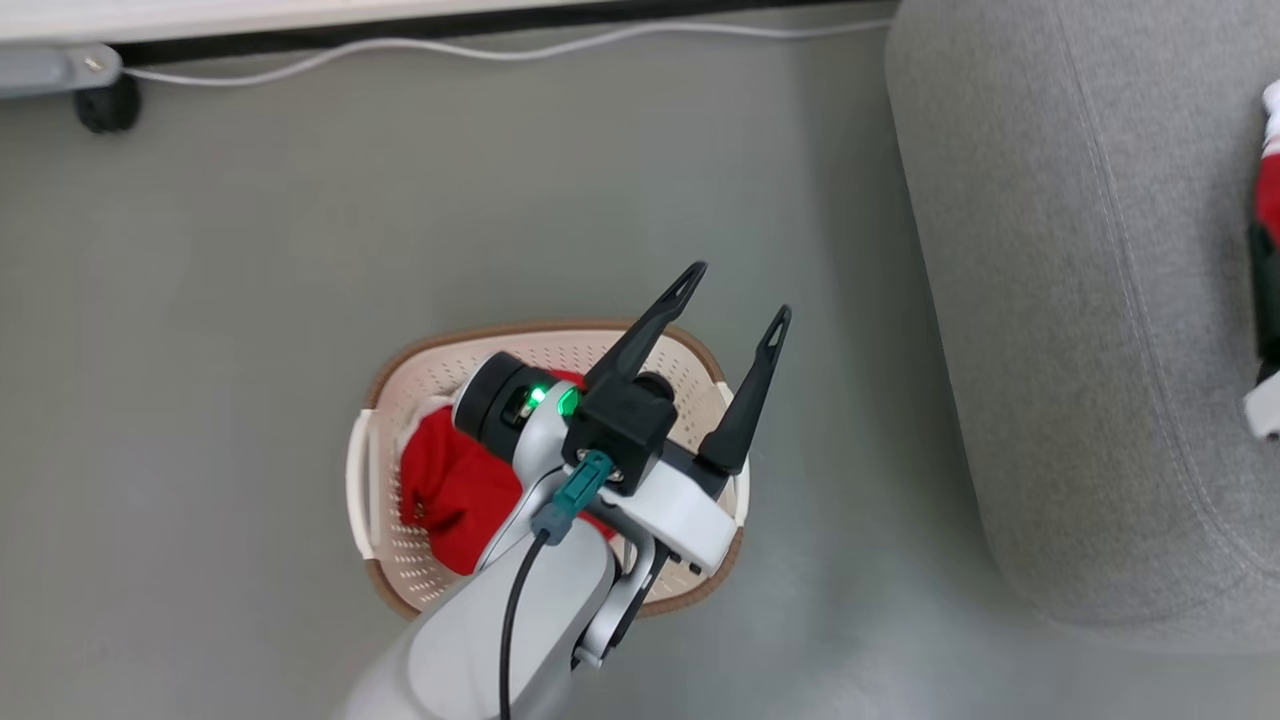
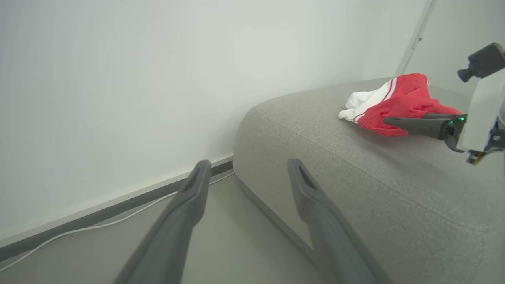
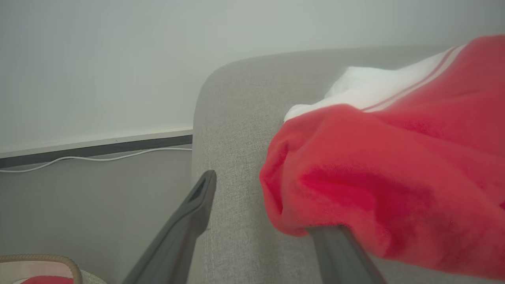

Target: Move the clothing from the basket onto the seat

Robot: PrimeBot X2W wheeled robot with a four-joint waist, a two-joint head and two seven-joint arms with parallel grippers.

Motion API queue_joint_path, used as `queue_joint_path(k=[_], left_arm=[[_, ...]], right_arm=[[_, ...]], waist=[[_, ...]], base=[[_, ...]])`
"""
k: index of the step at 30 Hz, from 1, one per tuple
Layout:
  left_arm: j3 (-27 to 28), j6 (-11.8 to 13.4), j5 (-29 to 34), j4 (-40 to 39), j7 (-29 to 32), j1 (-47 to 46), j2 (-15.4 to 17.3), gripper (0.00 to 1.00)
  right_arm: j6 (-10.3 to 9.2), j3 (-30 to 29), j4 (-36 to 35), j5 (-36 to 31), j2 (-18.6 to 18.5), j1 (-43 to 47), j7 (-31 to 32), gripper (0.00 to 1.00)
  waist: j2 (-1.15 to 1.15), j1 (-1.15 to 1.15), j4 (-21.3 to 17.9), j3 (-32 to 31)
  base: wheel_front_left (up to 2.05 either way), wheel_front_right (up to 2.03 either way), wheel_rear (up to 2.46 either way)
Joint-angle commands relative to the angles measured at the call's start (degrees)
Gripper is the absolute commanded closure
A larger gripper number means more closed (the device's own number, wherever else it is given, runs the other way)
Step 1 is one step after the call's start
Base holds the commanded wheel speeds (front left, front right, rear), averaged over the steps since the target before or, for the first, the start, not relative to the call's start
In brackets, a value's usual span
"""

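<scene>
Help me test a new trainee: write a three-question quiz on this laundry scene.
1. True or false: the basket is empty.
2. The left gripper is: A shut on cloth; B open above the basket; C gripping a handle.
3. Fill in: the red-and-white garment at the right gripper lies on the ___.
Key: 1 false, a red garment lies inside; 2 B; 3 seat.

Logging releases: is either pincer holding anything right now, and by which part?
Nothing is held. Left pincer open and empty above the basket; right pincer open, the red garment lying loose on the seat over one finger.
</scene>
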Motion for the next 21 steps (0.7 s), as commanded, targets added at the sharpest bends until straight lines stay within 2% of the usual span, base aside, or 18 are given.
queue_joint_path(k=[1,5,15,21], left_arm=[[2.3,-0.6,1.0,-1.5,-0.3,1.4,0.0,0.00],[4.3,-1.4,1.3,-1.8,-0.3,3.9,0.0,0.00],[11.3,-4.8,2.7,-3.0,-0.3,12.3,0.0,0.00],[16.8,-7.0,4.3,-3.7,-0.3,17.6,0.0,0.00]], right_arm=[[0.16,1.6,0.8,0.9,-1.1,2.7,-0.3,0.00],[0.16,4.6,4.5,1.7,0.0,3.6,-0.1,0.00],[0.16,12.8,12.0,6.2,5.6,8.2,8.6,0.00],[0.16,14.8,11.0,6.8,8.3,8.5,3.0,0.00]], waist=[[0.00,0.00,2.0,-2.6],[0.00,0.00,3.1,-5.0],[0.00,0.00,6.5,-13.0],[0.00,0.00,8.4,-17.2]], base=[[0.00,0.00,0.00],[0.00,0.00,0.00],[0.00,0.00,0.00],[0.00,0.00,0.00]])
